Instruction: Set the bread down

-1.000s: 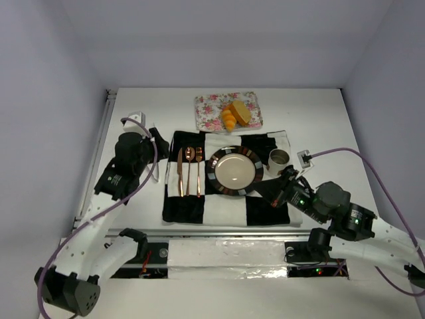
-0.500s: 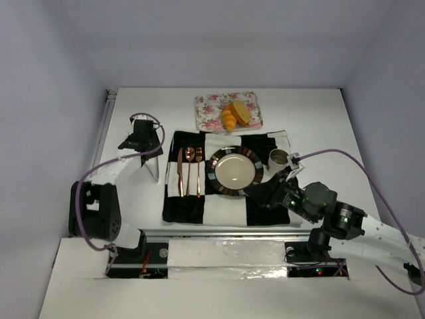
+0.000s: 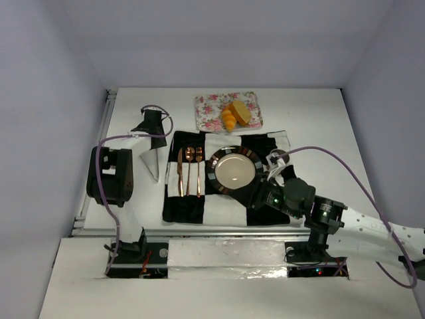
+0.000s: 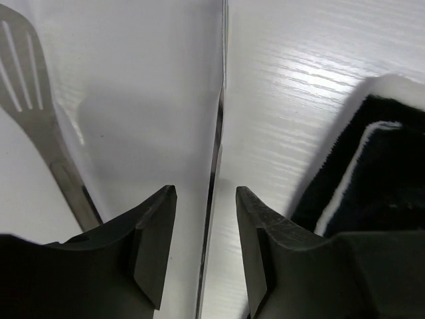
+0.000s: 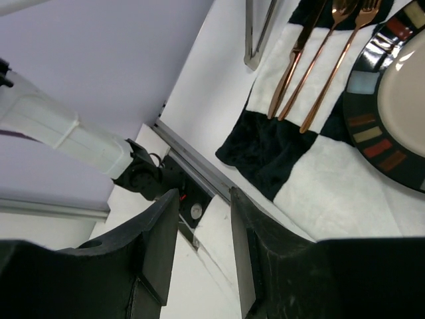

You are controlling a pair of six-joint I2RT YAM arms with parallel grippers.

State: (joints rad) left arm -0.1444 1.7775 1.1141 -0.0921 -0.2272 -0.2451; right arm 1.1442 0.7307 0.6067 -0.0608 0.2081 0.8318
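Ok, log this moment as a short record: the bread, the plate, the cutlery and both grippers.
bread slice: on the floral tray, at the far side of the table
croissant: same tray, just left of the slice
plate: empty, on the checkered cloth
cutlery: knife, spoon and fork side by side, left of the plate
left gripper: open, empty, by the cloth's far left corner
right gripper: open, empty, over the cloth beside the plate
bread status: not yet picked up
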